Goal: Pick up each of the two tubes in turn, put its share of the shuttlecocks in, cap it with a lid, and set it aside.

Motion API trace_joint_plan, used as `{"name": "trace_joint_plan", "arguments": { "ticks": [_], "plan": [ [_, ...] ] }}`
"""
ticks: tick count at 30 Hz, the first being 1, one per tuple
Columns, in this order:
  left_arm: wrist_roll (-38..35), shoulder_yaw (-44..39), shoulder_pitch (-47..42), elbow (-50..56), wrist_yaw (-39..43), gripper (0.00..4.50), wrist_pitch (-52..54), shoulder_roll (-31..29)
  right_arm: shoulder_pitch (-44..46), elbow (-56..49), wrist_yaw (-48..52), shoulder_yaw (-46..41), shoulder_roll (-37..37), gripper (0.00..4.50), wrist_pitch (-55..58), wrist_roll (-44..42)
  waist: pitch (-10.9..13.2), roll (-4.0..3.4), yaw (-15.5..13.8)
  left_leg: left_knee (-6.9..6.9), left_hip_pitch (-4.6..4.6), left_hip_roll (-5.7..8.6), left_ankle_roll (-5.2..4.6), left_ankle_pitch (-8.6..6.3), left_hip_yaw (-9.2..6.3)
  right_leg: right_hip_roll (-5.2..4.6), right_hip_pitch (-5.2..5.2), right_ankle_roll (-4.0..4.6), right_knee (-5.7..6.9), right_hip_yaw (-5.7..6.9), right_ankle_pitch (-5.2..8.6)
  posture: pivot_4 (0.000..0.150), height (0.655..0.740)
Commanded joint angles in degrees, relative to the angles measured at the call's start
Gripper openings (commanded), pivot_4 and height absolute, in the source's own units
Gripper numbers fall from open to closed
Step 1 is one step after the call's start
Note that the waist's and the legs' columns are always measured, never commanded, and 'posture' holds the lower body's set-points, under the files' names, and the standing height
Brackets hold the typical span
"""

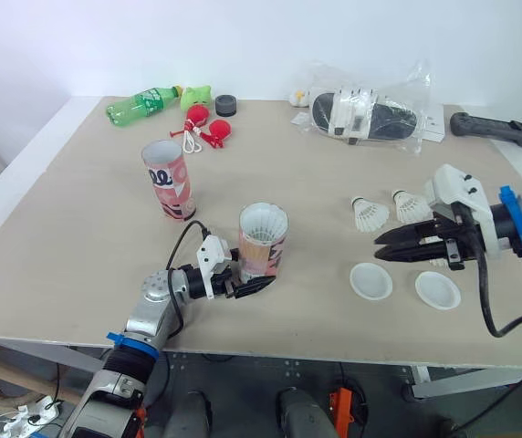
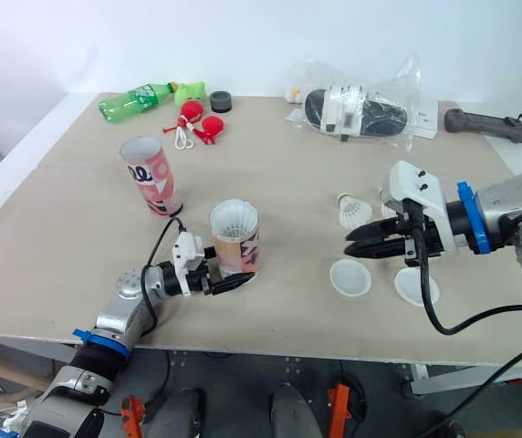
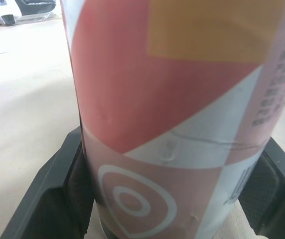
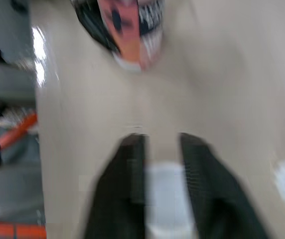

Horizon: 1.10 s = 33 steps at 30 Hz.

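Note:
A pink-and-white tube (image 1: pixel 263 239) stands upright near the table's front edge, with white shuttlecock feathers showing in its open top. My left gripper (image 1: pixel 243 278) is shut on its base, and the fingers (image 3: pixel 58 189) press both sides of the tube (image 3: pixel 172 124). A second open tube (image 1: pixel 168 179) stands upright farther back on the left. At least three loose shuttlecocks (image 1: pixel 369 213) (image 1: pixel 411 206) lie to the right. Two white lids (image 1: pixel 370 280) (image 1: pixel 437 289) lie in front of them. My right gripper (image 1: pixel 389 248) hovers just above the left lid, slightly open and holding nothing.
At the back lie a green bottle (image 1: pixel 142 103), a green toy (image 1: pixel 197 95), a black roll (image 1: pixel 225 105), red items on a cord (image 1: pixel 208 128), a plastic bag of shoes (image 1: pixel 366 111) and a black controller (image 1: pixel 494 128). The table's front edge (image 1: pixel 243 342) is close.

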State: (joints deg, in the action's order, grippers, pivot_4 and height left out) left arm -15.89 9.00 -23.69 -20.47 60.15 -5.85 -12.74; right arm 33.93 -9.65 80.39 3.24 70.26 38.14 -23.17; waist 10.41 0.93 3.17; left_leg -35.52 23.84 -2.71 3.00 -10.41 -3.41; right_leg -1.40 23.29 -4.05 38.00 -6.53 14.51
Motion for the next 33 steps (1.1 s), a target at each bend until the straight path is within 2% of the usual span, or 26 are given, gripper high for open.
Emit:
{"name": "trace_joint_plan", "arguments": {
  "ticks": [1,3,4,12,19,24,27,33],
  "plan": [
    [0.02,1.15,1.51,-1.36,1.63,3.09,2.04,-0.06,5.31,5.02,1.77,8.45,-0.55,3.52,-4.3,9.39,0.01,0.01,0.13,-0.01,-0.04,0.0,0.01,0.01,0.06,-0.01,0.0,0.15,0.0,-0.04,0.06,0.15,0.74],
    [-0.17,1.3,1.44,-1.54,1.74,3.09,2.38,0.36,9.09,8.69,2.74,12.61,-2.82,4.28,-5.72,13.15,-0.01,-0.03,0.29,-0.01,-0.05,0.0,0.05,0.03,0.09,-0.02,0.0,0.17,0.0,-0.07,0.06,0.15,0.74],
    [-0.33,1.29,1.33,-1.69,1.93,3.09,2.66,0.6,10.96,10.8,3.52,14.45,-4.08,4.47,-6.81,14.9,-0.02,-0.05,0.27,-0.01,-0.07,0.01,0.06,0.03,0.14,-0.02,0.0,0.16,0.0,-0.14,0.05,0.15,0.74],
    [0.7,2.01,1.1,-2.98,2.36,3.09,2.85,1.58,23.48,32.07,7.3,25.38,-14.71,4.47,-18.51,28.46,-0.05,-0.12,-0.38,0.02,0.01,0.04,0.08,0.04,0.09,-0.01,-0.01,-0.2,0.0,-0.14,-0.02,0.15,0.74],
    [1.33,1.95,1.62,-2.7,1.8,3.09,2.39,1.85,23.99,37.05,11.13,27.54,-16.86,4.47,-24.75,32.97,-0.08,-0.18,-0.56,0.04,0.02,0.06,0.08,0.03,0.08,-0.04,-0.04,-0.22,0.0,-0.14,0.02,0.15,0.74],
    [1.49,1.73,2.01,-2.67,1.46,3.09,2.02,1.7,24.12,41.63,9.6,28.01,-18.64,4.47,-27.1,36.08,-0.1,-0.21,-0.4,0.03,-0.04,0.06,0.08,0.03,0.08,-0.03,-0.08,-0.21,0.0,-0.14,0.01,0.15,0.74],
    [1.64,1.71,1.97,-2.91,1.35,3.09,1.79,1.75,24.17,43.6,9.64,27.96,-19.94,3.63,-27.84,37.36,-0.17,-0.26,-0.38,0.04,-0.08,0.05,0.08,0.03,0.08,-0.02,-0.12,-0.2,0.0,-0.14,0.0,0.15,0.74],
    [1.96,1.26,0.91,-4.22,0.78,3.09,1.01,1.79,24.2,44.95,11.71,28.24,-21.72,0.82,-27.92,38.24,-0.21,-0.18,-0.16,0.03,-0.51,0.05,0.08,0.03,0.08,-0.02,-0.55,-0.17,0.0,-0.14,0.02,0.15,0.74]
  ]
}}
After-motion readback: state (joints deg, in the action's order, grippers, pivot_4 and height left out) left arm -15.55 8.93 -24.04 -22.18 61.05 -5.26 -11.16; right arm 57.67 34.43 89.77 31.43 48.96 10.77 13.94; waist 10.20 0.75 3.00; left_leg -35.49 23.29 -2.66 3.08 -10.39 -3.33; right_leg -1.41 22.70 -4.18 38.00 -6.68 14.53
